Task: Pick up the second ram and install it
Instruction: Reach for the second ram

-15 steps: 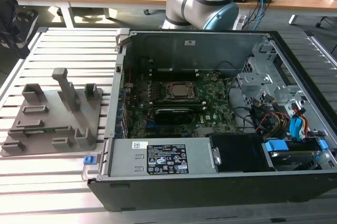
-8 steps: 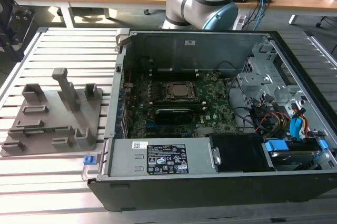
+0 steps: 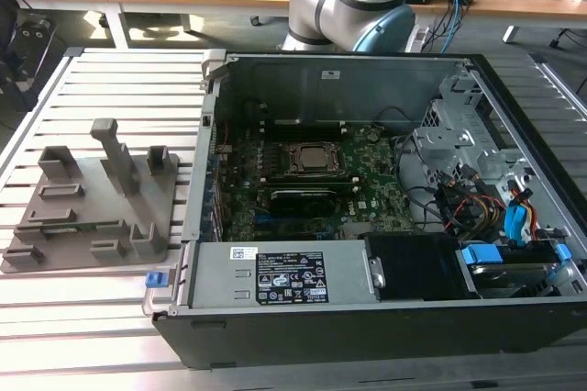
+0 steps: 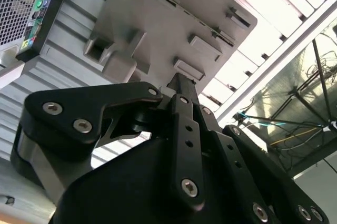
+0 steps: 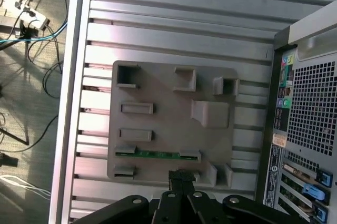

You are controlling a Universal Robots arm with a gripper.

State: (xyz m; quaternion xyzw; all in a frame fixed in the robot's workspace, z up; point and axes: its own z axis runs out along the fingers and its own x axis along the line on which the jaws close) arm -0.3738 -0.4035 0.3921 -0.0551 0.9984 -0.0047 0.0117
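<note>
Where the first wrist view looks straight down, the gripper point(image 5: 180, 174) hangs over one edge of the grey tray point(image 5: 168, 124), its fingers brought together with nothing clamped between them. You will find the second ram point(image 5: 158, 154) lying along a slot of that tray, well below the fingertips and untouched. The tray rests on the slatted table point(image 5: 184, 24), beside the open computer case point(image 3: 321, 272), on the exterior view's left. Inside the case, the motherboard point(image 3: 367, 194) carries the CPU socket point(image 3: 307, 160)
</note>
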